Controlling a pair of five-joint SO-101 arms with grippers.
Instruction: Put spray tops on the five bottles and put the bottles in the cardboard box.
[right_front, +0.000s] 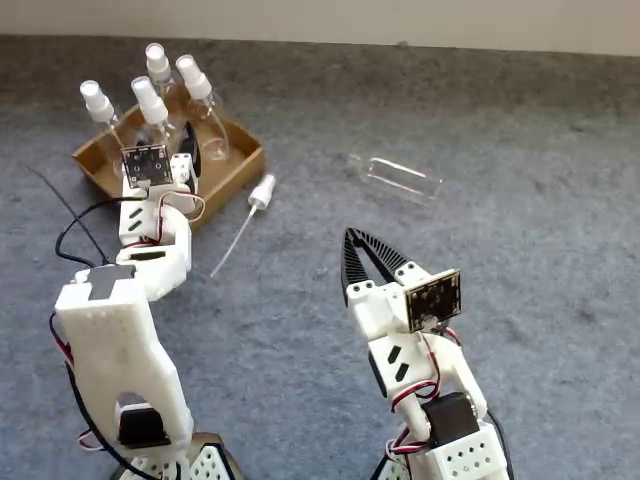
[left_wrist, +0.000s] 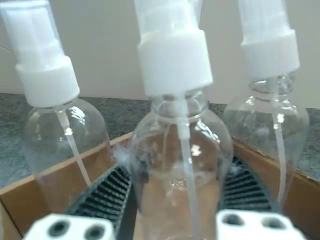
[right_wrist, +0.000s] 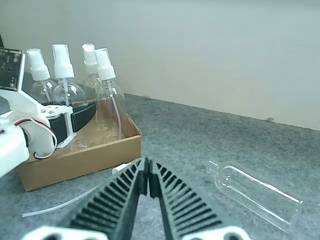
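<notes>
The cardboard box (right_front: 236, 170) at the back left holds several clear bottles with white spray tops. My left gripper (right_front: 170, 150) is inside the box, shut on the middle bottle (left_wrist: 180, 165), a ribbed finger (left_wrist: 107, 195) pressed to each side. A further clear bottle (right_front: 400, 178) without a top lies on its side on the grey mat. A loose spray top (right_front: 262, 193) with a long tube lies just right of the box. My right gripper (right_front: 350, 235) is shut on nothing above the mat, between the loose top and the lying bottle (right_wrist: 255, 192).
The grey carpet-like mat (right_front: 500, 110) covers the whole table and is open to the right and front. A pale wall runs along the back edge. Cables trail beside the left arm's base (right_front: 70, 230).
</notes>
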